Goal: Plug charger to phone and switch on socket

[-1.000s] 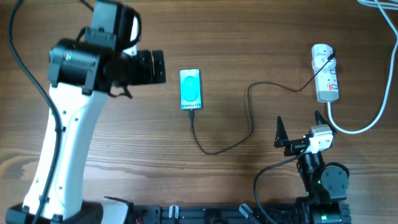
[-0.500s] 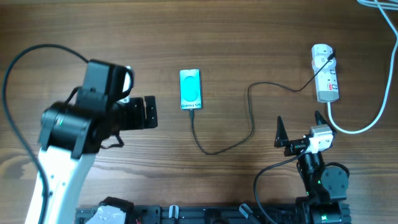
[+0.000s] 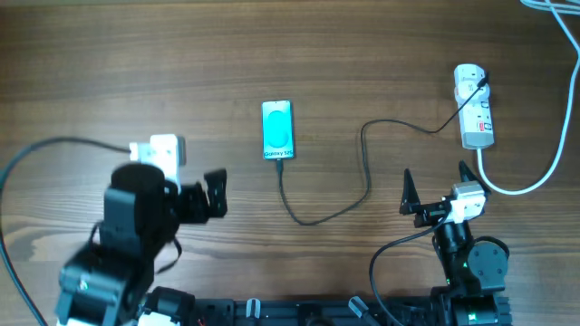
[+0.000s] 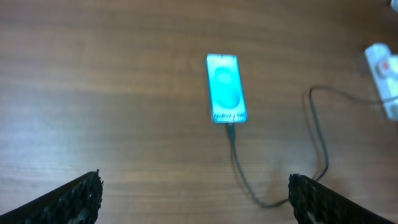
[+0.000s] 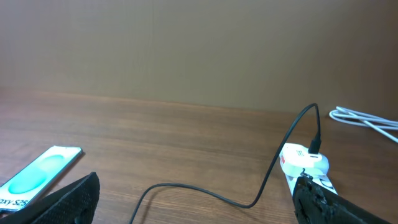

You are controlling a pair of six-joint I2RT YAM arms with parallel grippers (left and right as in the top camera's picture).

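Observation:
The phone (image 3: 277,129) lies flat mid-table with its turquoise screen lit. The thin black charger cable (image 3: 366,172) runs from the white socket (image 3: 474,118) at the far right, and its tip meets the phone's near end. My left gripper (image 3: 215,195) is open and empty, to the left of the phone and nearer the front edge. Its wrist view shows the phone (image 4: 225,88), the cable (image 4: 239,168) and the socket (image 4: 382,68) beyond the jaws (image 4: 194,199). My right gripper (image 3: 435,181) is open and empty, in front of the socket (image 5: 305,163), with the cable (image 5: 273,180) and the phone (image 5: 40,168) ahead of it.
A thick white lead (image 3: 535,181) loops from the socket's near end up along the table's right edge and shows in the right wrist view (image 5: 367,118). The arm bases stand at the front edge. The table is brown wood.
My left arm has drawn back from beside the phone toward the front left of the table. The right arm, phone, cable and socket have not moved.

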